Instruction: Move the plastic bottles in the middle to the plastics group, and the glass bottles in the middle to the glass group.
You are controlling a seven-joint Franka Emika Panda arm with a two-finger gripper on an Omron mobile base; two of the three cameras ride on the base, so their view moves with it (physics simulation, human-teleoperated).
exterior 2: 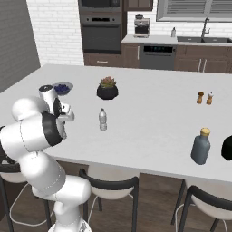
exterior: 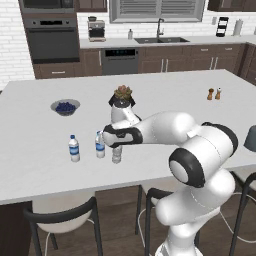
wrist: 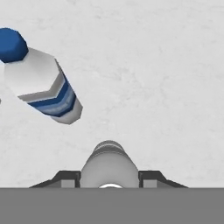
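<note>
My gripper (exterior: 116,146) points down at the counter and is shut on a small clear plastic bottle (exterior: 117,154), which shows grey between the fingertips (wrist: 65,178) in the hand view. The held bottle (wrist: 108,162) hangs upright just right of the plastics group, two blue-labelled bottles (exterior: 74,148) (exterior: 100,145). One of them (wrist: 41,85) lies close by in the hand view. I cannot tell whether the held bottle touches the counter. A second clear plastic bottle (exterior 2: 103,119) stands mid-counter. The slate-blue glass bottle (exterior 2: 200,146) with a yellowish cap stands near the front right edge.
A potted succulent (exterior: 123,94) sits behind the hand, and a bowl of blueberries (exterior: 65,106) lies to the back left. Two small shakers (exterior 2: 200,97) stand far right. A dark object (exterior 2: 226,147) sits at the right edge. Chairs (exterior: 60,215) line the counter's front.
</note>
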